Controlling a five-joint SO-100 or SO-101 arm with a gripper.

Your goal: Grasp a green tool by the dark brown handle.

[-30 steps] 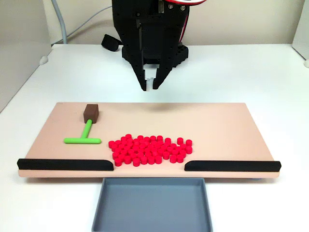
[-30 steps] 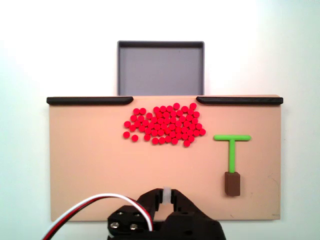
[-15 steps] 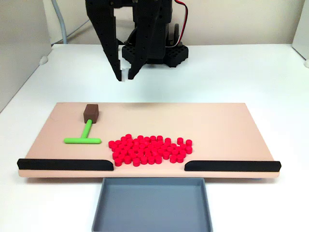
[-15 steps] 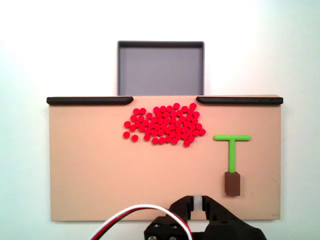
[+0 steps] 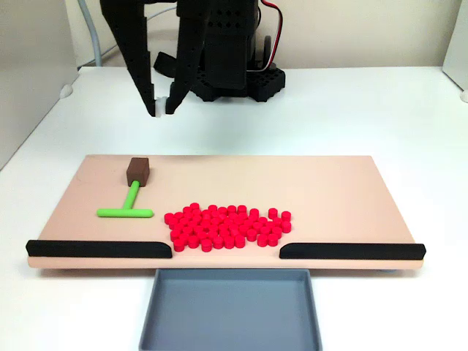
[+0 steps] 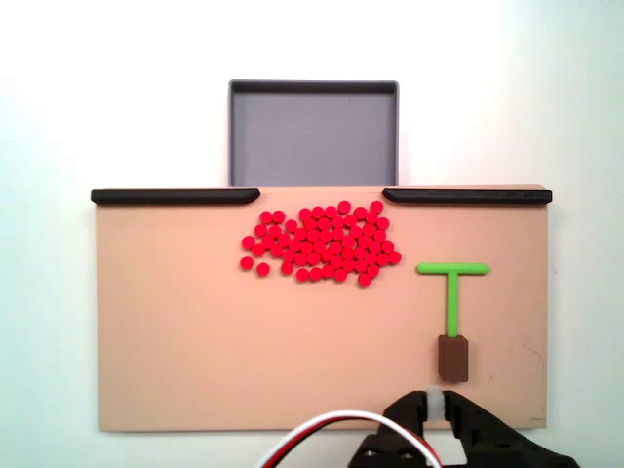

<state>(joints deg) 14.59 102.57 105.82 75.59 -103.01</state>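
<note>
Since half a second ago the gripper has swung left in a fixed view and now hangs above the table behind the board, fingertips together, gripping nothing. Below it the green tool lies flat, dark brown handle toward the arm, red cylinders alongside

From above in a fixed view, the gripper sits at the board's near edge, just below the handle of the tool
</note>
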